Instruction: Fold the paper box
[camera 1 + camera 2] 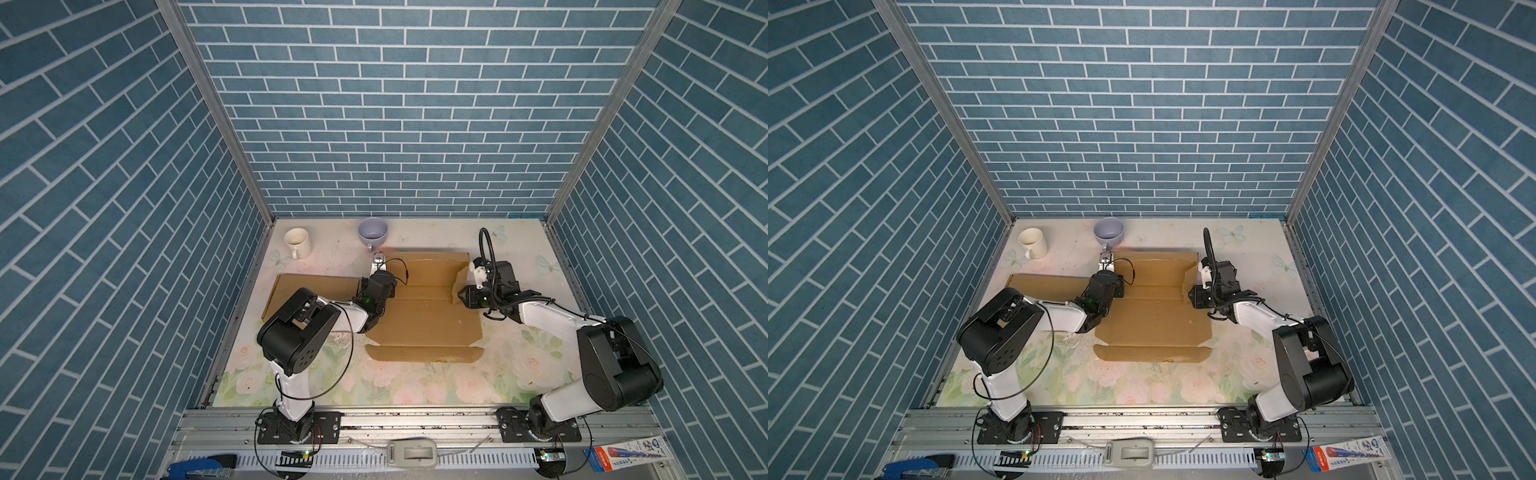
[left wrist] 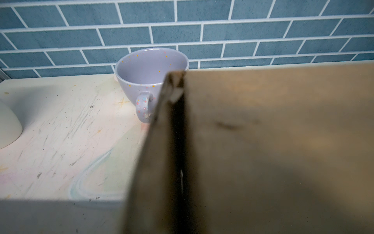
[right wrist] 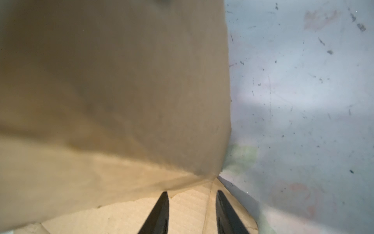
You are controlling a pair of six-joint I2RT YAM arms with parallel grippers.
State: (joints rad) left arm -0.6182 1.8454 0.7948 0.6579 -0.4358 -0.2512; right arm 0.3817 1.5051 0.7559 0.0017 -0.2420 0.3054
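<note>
The brown paper box lies mostly flat in the middle of the table, with its back wall and right side flap raised. My left gripper sits at the left end of the back wall. In the left wrist view the cardboard runs edge-on straight down to where the jaws are and hides them; the gripper is shut on that flap. My right gripper is open, its black fingertips resting over bare cardboard at the foot of the raised right flap, with nothing between them.
A lilac speckled cup stands just behind the left gripper, close to the box. A white mug stands at the back left. Blue brick walls enclose the table on three sides. A flat cardboard panel extends left under the left arm.
</note>
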